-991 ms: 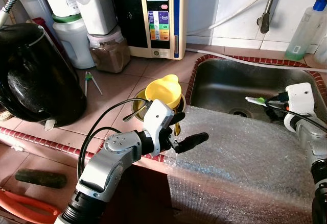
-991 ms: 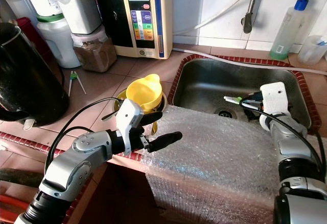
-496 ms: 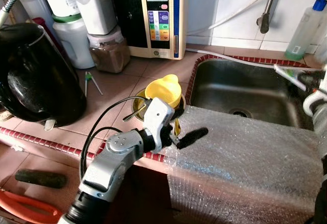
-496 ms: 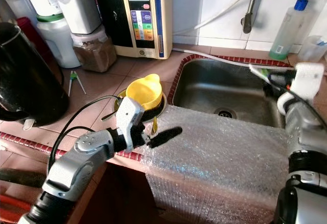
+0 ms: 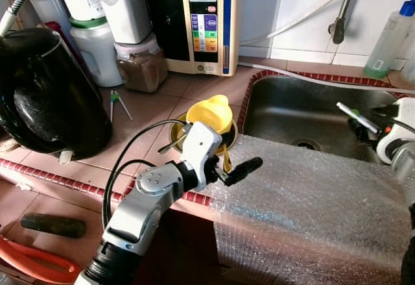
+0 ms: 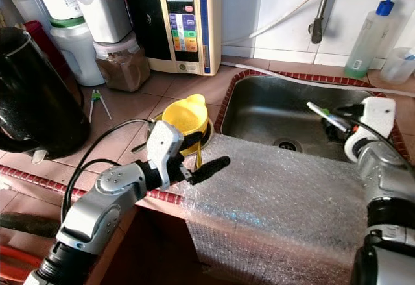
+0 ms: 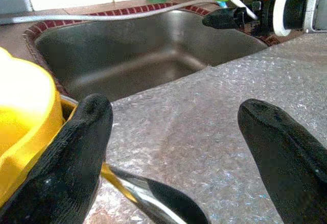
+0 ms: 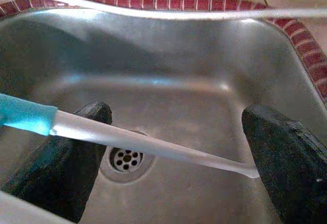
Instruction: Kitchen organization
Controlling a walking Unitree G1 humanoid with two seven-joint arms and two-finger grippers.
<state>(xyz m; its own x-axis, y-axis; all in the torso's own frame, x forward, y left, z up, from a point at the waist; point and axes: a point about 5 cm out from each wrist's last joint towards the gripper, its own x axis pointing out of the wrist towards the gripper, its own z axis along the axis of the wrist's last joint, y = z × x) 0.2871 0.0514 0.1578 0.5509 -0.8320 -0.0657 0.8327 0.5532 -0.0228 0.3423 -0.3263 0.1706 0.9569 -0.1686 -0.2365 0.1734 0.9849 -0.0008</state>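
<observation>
The right gripper (image 6: 343,119) hangs over the right side of the stainless steel sink basin (image 6: 272,113), which is set into the terracotta-tiled table (image 5: 139,119) and edged with red brick trim. Across this gripper lies a pair of slim white training chopsticks with a turquoise and green joining part; in the right wrist view its two black fingers (image 8: 61,157) stand wide apart, one stick crossing in front of them above the drain, so whether the pair is gripped or merely resting there cannot be told. In the head views the chopsticks' pale tips point toward the sink's middle, above the basin and clear of its floor. The left gripper (image 5: 237,170) hovers with its fingers spread apart over the near left edge of a sheet of clear bubble wrap (image 5: 311,200) that drapes over the table's front edge beside the sink. Just behind it, touching nothing of the gripper that can be made out, a yellow plastic funnel-shaped cup (image 5: 209,113) sits in a round metal bowl (image 6: 155,124) near the sink's left rim. At the table's left edge stands a black electric kettle (image 5: 45,90), and a cream water ioniser with coloured buttons (image 5: 206,22) stands against the back wall.
</observation>
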